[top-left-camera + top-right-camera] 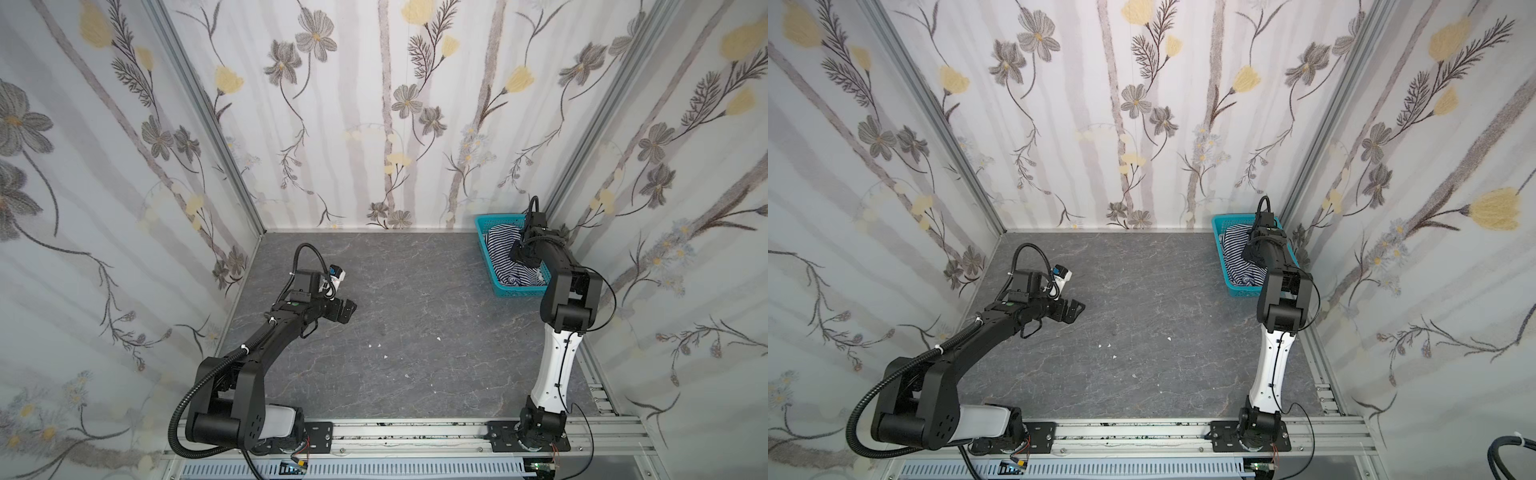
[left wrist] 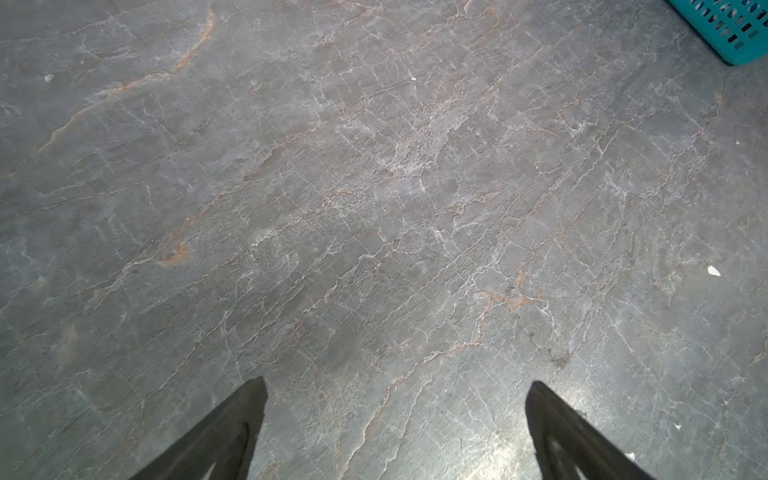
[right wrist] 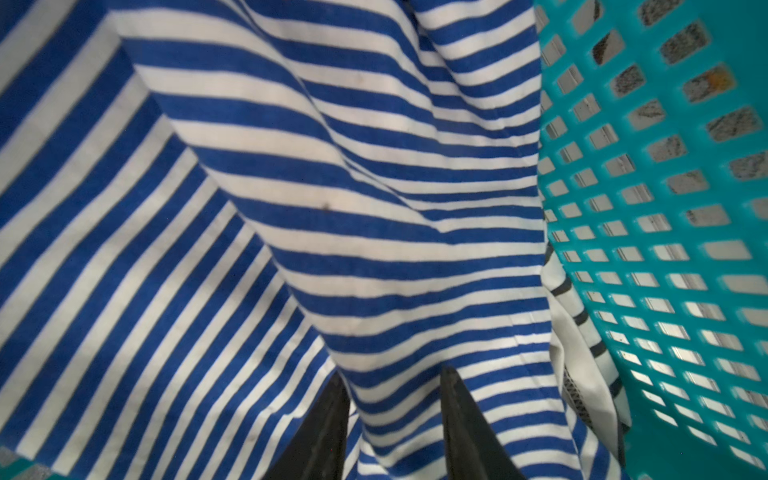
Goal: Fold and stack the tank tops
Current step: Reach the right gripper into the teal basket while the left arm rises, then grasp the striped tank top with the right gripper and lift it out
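Two striped tank tops (image 1: 505, 259) lie crumpled in a teal basket (image 1: 484, 249) at the far right corner of the tabletop (image 1: 415, 316). The right gripper (image 3: 395, 374) reaches in, its fingers straddling a fold of the navy-and-white tank top (image 3: 332, 208). Whether they pinch it firmly cannot be told. The left gripper (image 2: 395, 386) hovers with fingers spread wide. The first pick-up seems under way. Next, the top likely needs lifting clear of the basket.

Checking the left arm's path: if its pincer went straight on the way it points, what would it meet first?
Probably the grey table: the open left pincer tilts down at it with nothing between. The teal basket sits off to the side, though depth is hard to judge.
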{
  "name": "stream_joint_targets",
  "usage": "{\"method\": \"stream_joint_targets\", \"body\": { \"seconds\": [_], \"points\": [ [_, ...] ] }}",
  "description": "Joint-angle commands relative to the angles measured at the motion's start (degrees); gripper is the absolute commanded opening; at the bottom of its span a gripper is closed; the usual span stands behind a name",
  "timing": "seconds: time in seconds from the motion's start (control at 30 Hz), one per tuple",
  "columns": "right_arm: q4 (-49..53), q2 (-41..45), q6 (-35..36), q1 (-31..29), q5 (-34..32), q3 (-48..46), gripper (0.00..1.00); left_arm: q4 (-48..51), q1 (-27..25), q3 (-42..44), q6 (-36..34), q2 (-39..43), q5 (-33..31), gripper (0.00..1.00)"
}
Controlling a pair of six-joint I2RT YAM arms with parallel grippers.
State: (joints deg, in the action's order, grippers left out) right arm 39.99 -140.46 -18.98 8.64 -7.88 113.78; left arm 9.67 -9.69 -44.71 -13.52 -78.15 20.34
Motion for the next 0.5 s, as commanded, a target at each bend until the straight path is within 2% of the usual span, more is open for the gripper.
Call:
{"method": "stream_joint_targets", "body": {
  "seconds": [0.0, 0.03, 0.1, 0.13, 0.17, 0.2, 0.23, 0.33, 0.47],
  "points": [
    [-1.76, -0.22, -0.34, 0.14, -0.73, -0.15, 0.42, -0.18, 0.02, 0.1, -0.54, 0.37, 0.1, 1.0],
    [-1.75, -0.33, -0.35, 0.14, -0.78, -0.14, 0.45, -0.18, 0.03, 0.06, -0.54, 0.45, 0.2, 1.0],
    [-1.75, -0.34, -0.44, 0.14, -0.82, -0.46, 0.44, -0.18, 0.02, 0.04, -0.54, 0.58, 0.2, 1.0],
    [-1.95, -0.11, -0.53, 0.14, -0.89, -0.81, 0.39, -0.24, 0.02, 0.06, -0.54, 0.7, 0.15, 1.0],
    [-2.29, 0.3, -0.56, 0.14, -1.01, -1.32, 0.28, -0.27, 0.02, 0.06, -0.63, 0.58, 0.06, 1.0],
    [-2.73, 0.72, -0.62, 0.14, -1.24, -1.92, 0.22, -0.27, 0.03, 0.06, -0.63, 0.57, 0.0, 1.0],
    [-3.16, 1.18, -0.62, 0.14, -1.35, -2.51, 0.21, -0.27, 0.03, 0.14, -0.56, 0.51, -0.03, 1.0],
    [-3.37, 1.83, -0.77, 0.13, -1.43, -3.2, 0.03, -0.27, 0.02, 0.15, -0.54, 0.59, 0.05, 1.0],
    [-4.55, 4.76, -1.37, 0.06, -0.87, -5.21, 0.0, -0.35, 0.03, -0.03, -0.63, 0.7, -0.19, 1.0]
  ]
}}
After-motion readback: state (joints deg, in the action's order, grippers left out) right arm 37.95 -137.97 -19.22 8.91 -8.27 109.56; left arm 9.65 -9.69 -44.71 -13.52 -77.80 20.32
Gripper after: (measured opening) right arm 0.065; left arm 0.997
